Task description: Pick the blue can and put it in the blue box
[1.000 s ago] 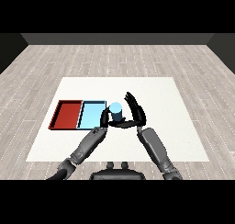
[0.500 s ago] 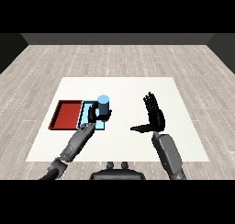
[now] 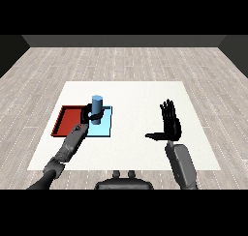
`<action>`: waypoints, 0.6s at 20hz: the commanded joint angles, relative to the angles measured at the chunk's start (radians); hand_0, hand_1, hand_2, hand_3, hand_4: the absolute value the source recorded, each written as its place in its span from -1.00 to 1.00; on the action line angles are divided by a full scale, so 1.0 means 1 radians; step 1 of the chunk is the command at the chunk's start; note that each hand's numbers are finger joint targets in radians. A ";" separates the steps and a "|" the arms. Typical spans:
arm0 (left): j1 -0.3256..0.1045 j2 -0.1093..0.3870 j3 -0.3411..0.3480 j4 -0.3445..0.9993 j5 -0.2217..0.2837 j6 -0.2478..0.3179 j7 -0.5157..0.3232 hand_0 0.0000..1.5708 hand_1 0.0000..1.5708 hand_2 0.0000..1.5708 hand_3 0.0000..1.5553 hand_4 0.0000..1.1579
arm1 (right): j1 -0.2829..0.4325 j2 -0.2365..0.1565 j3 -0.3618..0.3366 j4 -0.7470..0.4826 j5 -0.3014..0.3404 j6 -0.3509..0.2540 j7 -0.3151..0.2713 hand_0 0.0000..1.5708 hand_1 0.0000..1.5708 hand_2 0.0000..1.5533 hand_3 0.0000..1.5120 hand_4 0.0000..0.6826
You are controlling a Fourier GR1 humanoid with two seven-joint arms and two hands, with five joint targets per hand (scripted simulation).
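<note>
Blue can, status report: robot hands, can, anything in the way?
Left robot hand curled round blue can, upright over blue tray. Right robot hand open, apart. Red tray beside; nothing blocking.

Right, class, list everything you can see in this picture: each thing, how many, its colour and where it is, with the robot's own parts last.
Table: one, white, centre of the wood-look floor.
Red tray: one, red, left part of the table.
Blue tray: one, light blue, touching the red tray's right side.
Blue can: one, blue, upright over the blue tray, held.
Left hand: one, black, curled round the can.
Right hand: one, black, fingers straight, raised over the table's right part.
Forearms: two, grey, from the lower corners.
</note>
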 commanded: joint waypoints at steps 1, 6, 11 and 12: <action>-0.082 0.028 0.026 0.190 -0.025 -0.053 0.048 1.00 1.00 0.98 0.89 0.79 | 0.057 0.017 -0.010 0.031 -0.014 0.045 -0.077 -1.00 -1.00 -1.00 -1.00 -1.00; -0.125 -0.065 0.010 0.400 -0.085 -0.015 0.016 1.00 1.00 0.99 0.88 0.78 | -0.060 0.008 -0.074 0.077 -0.061 0.014 0.032 -1.00 -1.00 -1.00 -1.00 -1.00; -0.169 -0.106 0.062 0.531 -0.056 -0.015 0.068 0.35 0.35 0.34 0.43 0.59 | -0.054 0.001 -0.079 0.163 -0.029 0.034 -0.021 -1.00 -1.00 -1.00 -1.00 -1.00; -0.180 -0.145 0.063 0.542 -0.067 0.040 0.046 0.60 0.60 0.55 0.53 0.63 | -0.017 0.039 -0.043 0.145 0.005 0.000 -0.037 -1.00 -1.00 -1.00 -1.00 -1.00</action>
